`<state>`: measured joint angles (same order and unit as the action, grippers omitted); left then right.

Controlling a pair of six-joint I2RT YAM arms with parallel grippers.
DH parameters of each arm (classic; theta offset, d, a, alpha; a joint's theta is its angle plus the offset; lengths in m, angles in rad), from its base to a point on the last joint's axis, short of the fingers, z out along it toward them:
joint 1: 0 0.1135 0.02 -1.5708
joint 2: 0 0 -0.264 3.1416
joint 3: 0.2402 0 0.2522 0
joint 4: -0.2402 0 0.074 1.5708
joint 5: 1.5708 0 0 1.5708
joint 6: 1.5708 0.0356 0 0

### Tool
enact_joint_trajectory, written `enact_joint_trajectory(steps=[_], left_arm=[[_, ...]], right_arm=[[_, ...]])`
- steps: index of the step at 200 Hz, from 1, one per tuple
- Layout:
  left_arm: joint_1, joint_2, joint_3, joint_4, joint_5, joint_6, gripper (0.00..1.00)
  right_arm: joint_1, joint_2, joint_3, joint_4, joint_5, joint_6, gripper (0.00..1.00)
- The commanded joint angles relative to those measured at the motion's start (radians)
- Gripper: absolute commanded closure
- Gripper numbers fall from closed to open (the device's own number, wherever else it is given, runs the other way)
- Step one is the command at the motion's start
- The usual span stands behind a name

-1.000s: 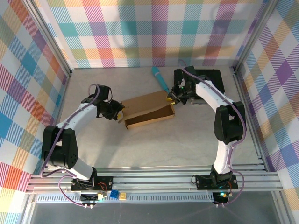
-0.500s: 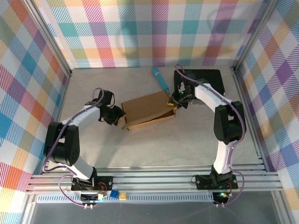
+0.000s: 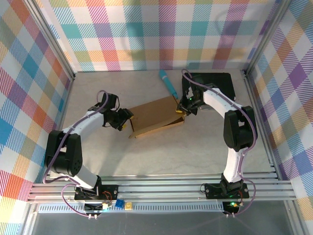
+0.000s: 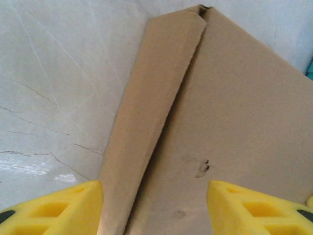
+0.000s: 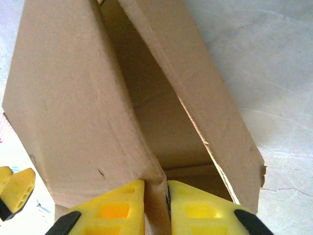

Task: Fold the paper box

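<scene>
Between the yellow fingers (image 5: 115,205) of the right gripper (image 5: 155,191) sits a thin edge of cardboard, pinched tight. It is a corner of the lid panel of the paper box (image 3: 154,116), and that lid slopes low over the tray beneath, with a dark wedge of gap open just beside the grip. At the opposite end of the box, the left gripper (image 4: 155,191) stands spread wide, one finger on either side of a narrow folded flap, clamping nothing that I can see. Behind the right gripper lies a black case (image 3: 217,83), and off to its side a teal-handled tool (image 3: 167,83), both on the pale table (image 3: 205,147).
</scene>
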<state>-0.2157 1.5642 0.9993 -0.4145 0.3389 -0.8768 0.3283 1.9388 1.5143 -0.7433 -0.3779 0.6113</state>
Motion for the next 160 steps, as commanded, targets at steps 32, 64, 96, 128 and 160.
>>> enact_joint_trajectory(steps=[32, 64, 96, 128, 160], left_arm=[[-0.017, 0.11, 0.027, 0.021, 0.046, 0.029, 0.49], [-0.032, 0.146, 0.041, 0.003, 0.032, 0.058, 0.52], [-0.037, 0.155, 0.033, -0.026, -0.007, 0.085, 0.62], [-0.037, 0.15, 0.031, -0.048, -0.031, 0.123, 0.67], [-0.036, 0.143, 0.035, -0.056, -0.047, 0.164, 0.72]], right_arm=[[0.025, 0.057, -0.016, -0.158, 0.127, -0.066, 0.78], [0.036, 0.037, 0.002, -0.186, 0.156, -0.106, 0.66], [0.04, -0.018, 0.046, -0.248, 0.195, -0.141, 0.51], [0.026, -0.09, 0.052, -0.271, 0.205, -0.172, 0.41], [-0.03, -0.125, 0.008, -0.221, 0.121, -0.178, 0.39]])
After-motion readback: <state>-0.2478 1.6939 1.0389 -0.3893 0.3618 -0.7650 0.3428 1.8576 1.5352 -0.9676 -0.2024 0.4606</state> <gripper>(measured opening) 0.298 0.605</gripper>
